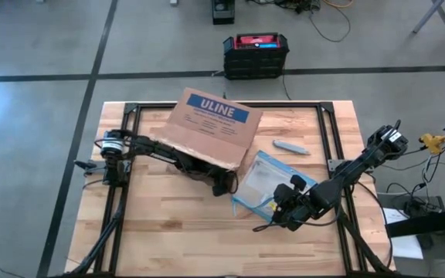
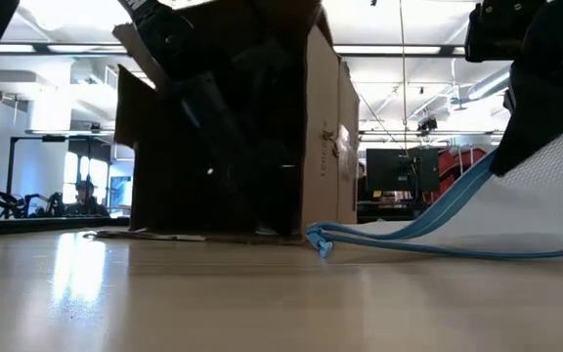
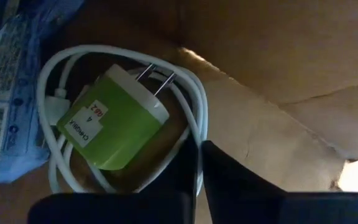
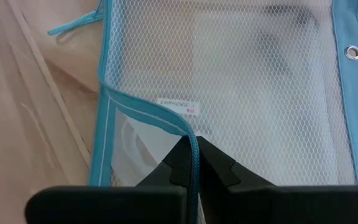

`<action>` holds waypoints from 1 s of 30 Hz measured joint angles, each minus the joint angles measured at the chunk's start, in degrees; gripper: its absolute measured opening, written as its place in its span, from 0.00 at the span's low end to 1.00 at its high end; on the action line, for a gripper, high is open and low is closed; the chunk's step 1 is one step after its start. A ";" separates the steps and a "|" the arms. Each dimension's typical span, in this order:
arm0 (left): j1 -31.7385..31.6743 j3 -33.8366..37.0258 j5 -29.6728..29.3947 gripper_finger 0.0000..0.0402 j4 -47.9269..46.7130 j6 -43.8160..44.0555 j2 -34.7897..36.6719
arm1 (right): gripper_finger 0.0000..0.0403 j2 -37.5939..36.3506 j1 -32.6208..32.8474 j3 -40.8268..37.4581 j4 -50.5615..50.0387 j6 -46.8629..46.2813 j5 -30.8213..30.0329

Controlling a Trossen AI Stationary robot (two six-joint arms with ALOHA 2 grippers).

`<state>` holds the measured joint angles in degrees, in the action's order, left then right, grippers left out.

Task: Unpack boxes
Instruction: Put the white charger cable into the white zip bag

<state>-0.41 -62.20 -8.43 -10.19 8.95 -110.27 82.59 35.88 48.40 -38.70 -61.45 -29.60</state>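
**Left pincer on the cable inside the box, right pincer on the pouch edge**

From above, we see the cardboard box (image 1: pixel 211 127) lying on its side near the table's (image 1: pixel 168 232) far edge, the left arm reaching into it. The right gripper (image 1: pixel 284 207) sits on the mesh pouch (image 1: pixel 265 181) toward the near right.

At table height, the box (image 2: pixel 233 127) stands behind the pouch's blue edge (image 2: pixel 409 235).

In the left wrist view, the left gripper (image 3: pixel 199 163) is closed on a white cable (image 3: pixel 194 106) coiled around a green charger (image 3: pixel 114 121).

In the right wrist view, the right gripper (image 4: pixel 192 163) pinches the pouch's blue edge (image 4: pixel 148 112).

Left claw (image 3: pixel 196 163) hidden inside the cardboard box (image 1: pixel 211 127); blue packet (image 3: pixel 8 81) cut off, print unreadable.
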 joint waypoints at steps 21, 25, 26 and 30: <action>9.81 0.29 -8.58 0.00 -22.78 5.75 11.41 | 0.00 -0.01 0.00 0.00 0.06 0.51 -0.43; 10.66 0.26 -12.72 0.00 -23.80 6.20 12.19 | 0.00 -0.02 0.00 0.00 0.05 0.52 -0.44; 10.73 0.26 -13.81 0.00 -24.35 6.44 12.60 | 0.00 -0.02 0.00 0.00 0.05 0.52 -0.44; 10.72 0.18 -15.82 0.00 -23.86 6.62 14.68 | 0.00 -0.02 0.00 0.00 0.07 0.49 -0.44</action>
<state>10.31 -62.01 -24.25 -34.05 15.57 -95.59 82.56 35.88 48.40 -38.63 -60.96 -30.04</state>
